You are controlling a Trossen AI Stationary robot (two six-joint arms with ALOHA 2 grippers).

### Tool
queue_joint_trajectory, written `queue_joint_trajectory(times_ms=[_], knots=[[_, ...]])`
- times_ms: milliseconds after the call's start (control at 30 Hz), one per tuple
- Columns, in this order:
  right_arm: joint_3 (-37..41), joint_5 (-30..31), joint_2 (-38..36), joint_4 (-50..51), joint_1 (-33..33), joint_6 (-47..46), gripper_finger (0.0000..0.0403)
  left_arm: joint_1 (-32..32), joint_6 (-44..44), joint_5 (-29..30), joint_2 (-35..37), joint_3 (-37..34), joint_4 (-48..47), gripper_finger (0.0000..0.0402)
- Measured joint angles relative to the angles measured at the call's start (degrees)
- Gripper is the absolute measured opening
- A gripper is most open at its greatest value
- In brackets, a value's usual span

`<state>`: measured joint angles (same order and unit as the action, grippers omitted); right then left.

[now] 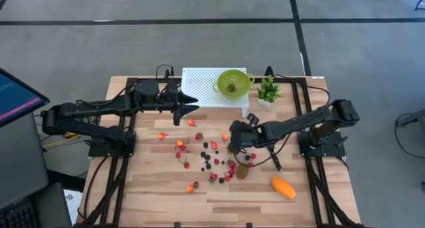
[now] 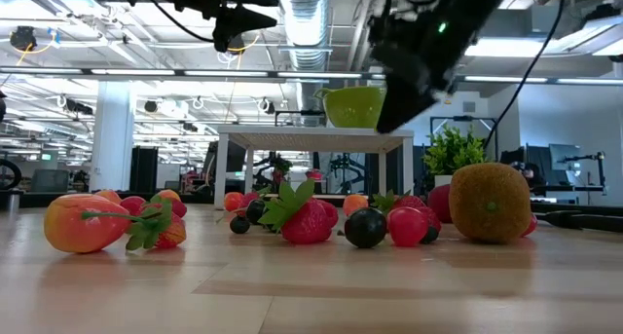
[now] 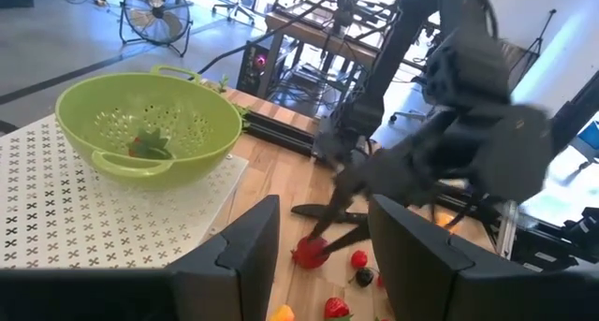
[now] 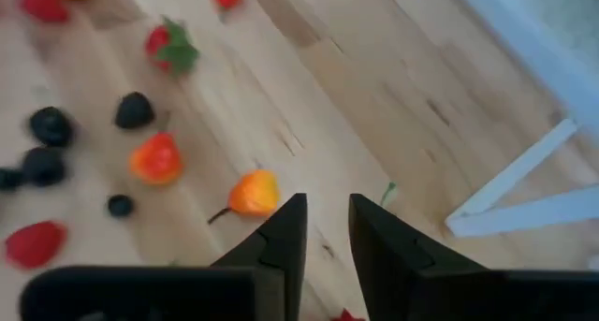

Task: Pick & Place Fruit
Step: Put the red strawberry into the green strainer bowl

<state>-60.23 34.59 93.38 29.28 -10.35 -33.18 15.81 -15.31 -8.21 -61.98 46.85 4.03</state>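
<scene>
Many small red, orange and dark fruit pieces (image 1: pixel 209 158) lie scattered on the wooden table. A brown kiwi (image 1: pixel 242 171) and an orange mango (image 1: pixel 283 187) lie nearer the front. My right gripper (image 1: pixel 230 143) slants down over the far side of the pile, open by a narrow gap with nothing between its fingers (image 4: pixel 328 213). A small orange piece (image 4: pixel 255 192) lies just ahead of it. My left gripper (image 1: pixel 192 108) hangs open and empty above the table, beside the white stand (image 1: pixel 199 88). The green colander (image 1: pixel 234 83) sits on that stand with one piece (image 3: pixel 148 145) inside.
A small potted plant (image 1: pixel 268 90) stands at the back right beside the stand. A slim black knife (image 1: pixel 274 163) lies right of the kiwi. Black frame rails (image 1: pixel 312 181) run along the left and right sides. Bare wood lies at the front left.
</scene>
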Motion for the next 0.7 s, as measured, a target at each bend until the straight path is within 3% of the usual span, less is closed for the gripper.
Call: queue_joint_trajectory(times_ms=[167,433,700], knots=[[0.2,-0.58,3.51,-3.56,2.47,-0.97,0.013,0.0,0.0,0.0,-0.01,0.0,0.19,0.0159],[0.24,-6.39,8.46,-5.58,4.9,-6.59,0.0223,0.0,0.0,0.02,-0.02,0.0,0.41,0.0159],[0.22,-6.1,8.99,-7.49,6.46,-8.86,0.0232,0.0,0.0,0.0,-0.02,0.0,0.61,0.0159]])
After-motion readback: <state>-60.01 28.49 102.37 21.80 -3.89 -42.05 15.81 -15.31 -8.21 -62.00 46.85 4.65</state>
